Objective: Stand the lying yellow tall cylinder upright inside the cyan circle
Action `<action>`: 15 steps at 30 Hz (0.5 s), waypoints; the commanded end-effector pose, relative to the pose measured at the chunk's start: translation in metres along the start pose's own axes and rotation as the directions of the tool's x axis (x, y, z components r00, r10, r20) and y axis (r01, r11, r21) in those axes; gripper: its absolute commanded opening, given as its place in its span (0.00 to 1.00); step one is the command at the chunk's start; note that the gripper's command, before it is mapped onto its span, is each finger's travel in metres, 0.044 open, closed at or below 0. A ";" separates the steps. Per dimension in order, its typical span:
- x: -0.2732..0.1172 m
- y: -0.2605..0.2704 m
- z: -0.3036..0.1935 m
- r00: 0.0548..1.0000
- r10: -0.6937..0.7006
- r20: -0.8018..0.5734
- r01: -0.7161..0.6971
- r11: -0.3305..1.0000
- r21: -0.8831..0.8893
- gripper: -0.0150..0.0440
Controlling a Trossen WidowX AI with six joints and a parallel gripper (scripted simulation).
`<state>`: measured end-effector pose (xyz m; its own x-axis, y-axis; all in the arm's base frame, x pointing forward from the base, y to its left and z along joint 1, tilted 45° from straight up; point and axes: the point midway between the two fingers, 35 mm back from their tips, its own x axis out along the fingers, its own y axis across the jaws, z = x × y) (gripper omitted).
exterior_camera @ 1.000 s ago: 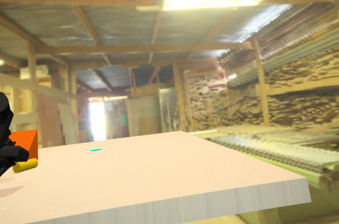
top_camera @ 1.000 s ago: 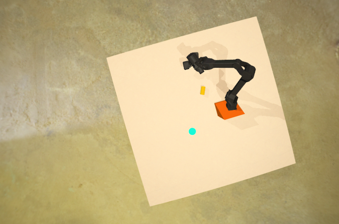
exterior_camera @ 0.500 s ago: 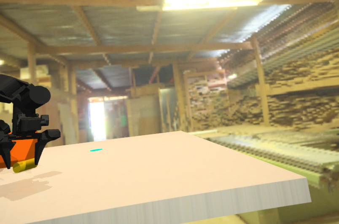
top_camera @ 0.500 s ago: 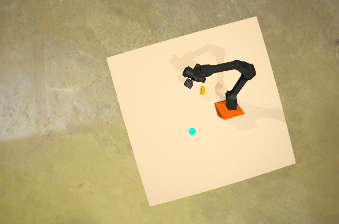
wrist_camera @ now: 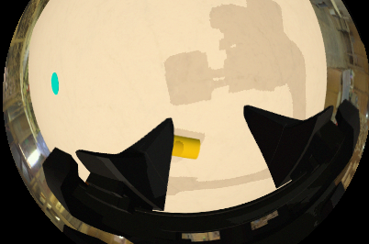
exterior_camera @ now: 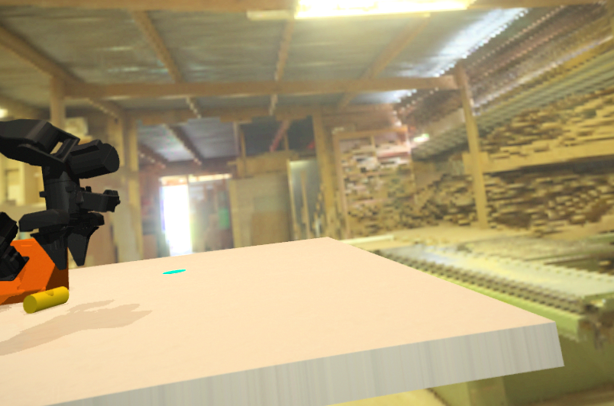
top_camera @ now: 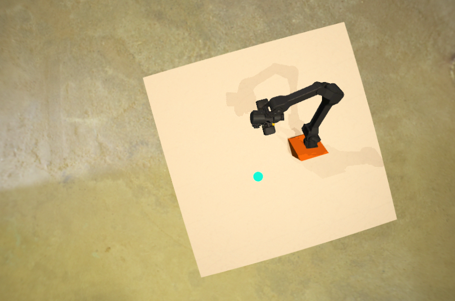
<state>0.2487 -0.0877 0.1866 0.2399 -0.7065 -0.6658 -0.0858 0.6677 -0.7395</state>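
Observation:
The yellow tall cylinder (exterior_camera: pixel 45 300) (wrist_camera: pixel 189 148) lies on its side on the table, close to the orange base in the exterior view. In the top view the arm hides nearly all of it. My gripper (exterior_camera: pixel 71 266) (wrist_camera: pixel 209 116) is open and empty, pointing down above the cylinder without touching it. In the wrist view one end of the cylinder shows between the fingers, and the left finger hides the rest. The cyan circle (top_camera: pixel 258 176) (exterior_camera: pixel 174 272) (wrist_camera: pixel 55 83) lies flat on the table with nothing on it, well away from the cylinder.
The pale square table top (top_camera: pixel 212 224) (exterior_camera: pixel 328 323) ends in straight edges. The orange base (top_camera: pixel 313 153) (exterior_camera: pixel 53 267) carries the arm, to the right of the cyan circle in the top view. Shadows of the arm lie across the table.

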 end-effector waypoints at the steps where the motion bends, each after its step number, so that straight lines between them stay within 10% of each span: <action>1: -0.013 0.022 -0.008 0.999 0.031 -0.011 -0.033 0.968 -0.249 0.78; 15: -0.053 0.062 -0.043 0.998 0.033 -0.047 -0.057 0.525 -0.849 0.78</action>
<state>0.2021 -0.0276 0.1726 0.2025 -0.6852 -0.6996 -0.7773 0.3220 -0.5404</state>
